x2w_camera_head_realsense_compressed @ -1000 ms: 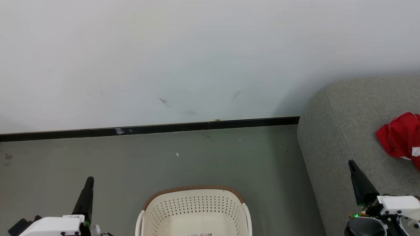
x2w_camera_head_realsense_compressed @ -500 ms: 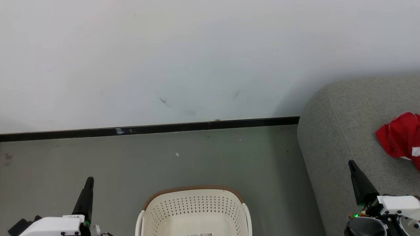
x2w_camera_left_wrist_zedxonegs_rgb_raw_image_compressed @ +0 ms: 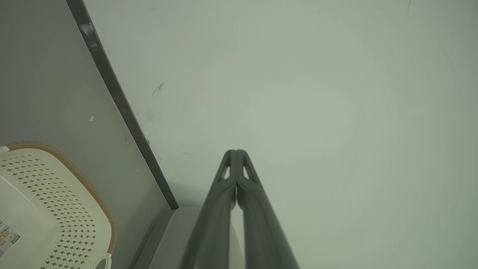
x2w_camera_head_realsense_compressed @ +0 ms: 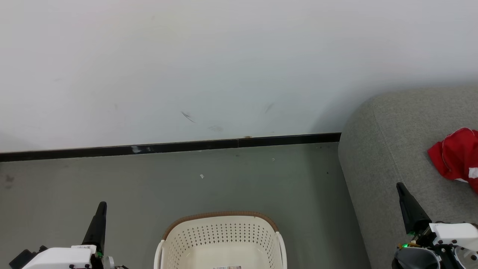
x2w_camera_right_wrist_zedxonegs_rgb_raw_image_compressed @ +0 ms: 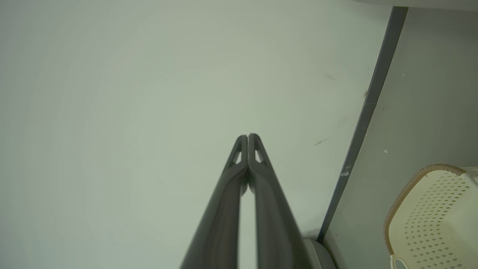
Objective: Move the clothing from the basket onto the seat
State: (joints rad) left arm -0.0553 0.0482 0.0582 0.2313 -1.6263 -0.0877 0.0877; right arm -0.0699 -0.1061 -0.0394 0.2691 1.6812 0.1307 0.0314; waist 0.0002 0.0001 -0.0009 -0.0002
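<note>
Head view: crumpled red clothing with white trim.

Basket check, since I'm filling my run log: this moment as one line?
basket: visible part bare; red garment: on seat; left gripper: shut; right gripper: shut

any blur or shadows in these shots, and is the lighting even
Head view: sharp and evenly lit, with a soft shadow on the wall beside the seat. Left wrist view: the left gripper blurs toward the bottom edge, while the basket is fairly crisp. Right wrist view: the right gripper shows the same softness low down.
</note>
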